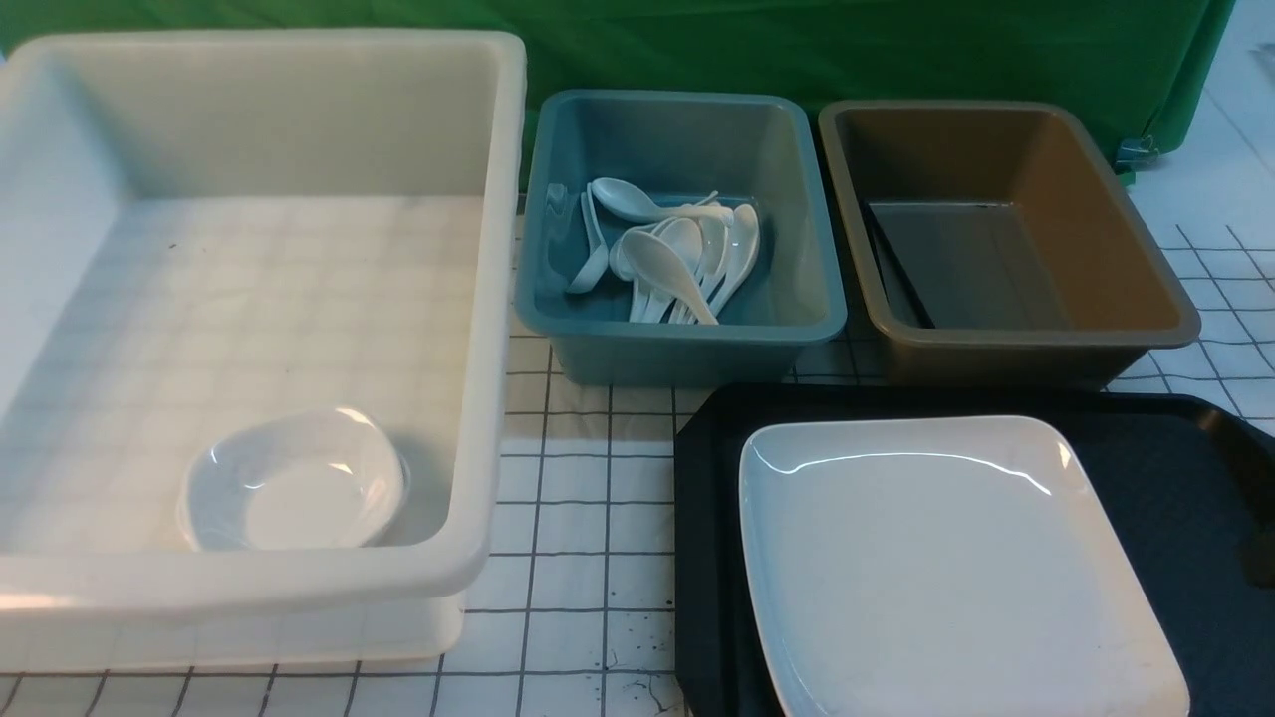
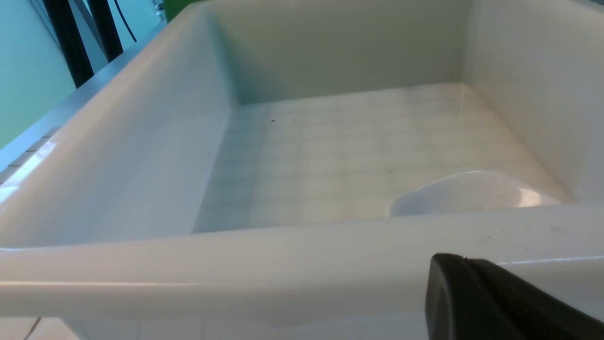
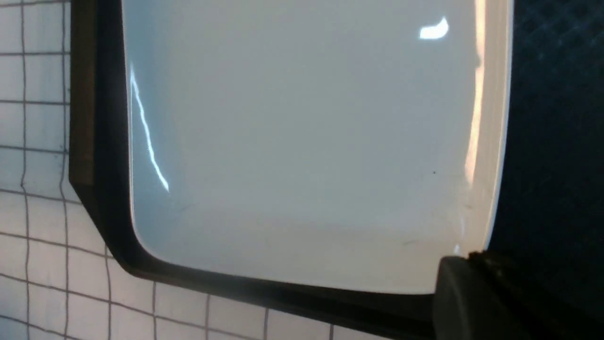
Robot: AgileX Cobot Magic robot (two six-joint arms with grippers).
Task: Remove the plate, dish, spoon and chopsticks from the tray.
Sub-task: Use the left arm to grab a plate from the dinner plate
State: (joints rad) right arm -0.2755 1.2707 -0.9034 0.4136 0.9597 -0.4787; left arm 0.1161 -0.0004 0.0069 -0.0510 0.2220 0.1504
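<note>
The large white plate (image 1: 946, 568) lies on the black tray (image 1: 707, 558) at the front right, and nothing else shows on the tray. A small white dish (image 1: 294, 483) rests in the white bin's near right corner. Several white spoons (image 1: 662, 264) are piled in the blue bin. Thin black chopsticks (image 1: 896, 279) lean along the brown bin's left inner wall. In the right wrist view my right gripper (image 3: 460, 262) is shut and empty, its tip at a corner of the plate (image 3: 306, 141) above the tray (image 3: 557, 141). My left gripper (image 2: 453, 262) is shut and empty just outside the white bin's near rim, the dish (image 2: 472, 193) beyond it.
The deep white bin (image 1: 498, 299) fills the left side. The blue bin (image 1: 687, 344) stands at the back centre, the brown bin (image 1: 1146, 279) at the back right, right behind the tray. A gridded cloth covers the table and a green backdrop hangs behind.
</note>
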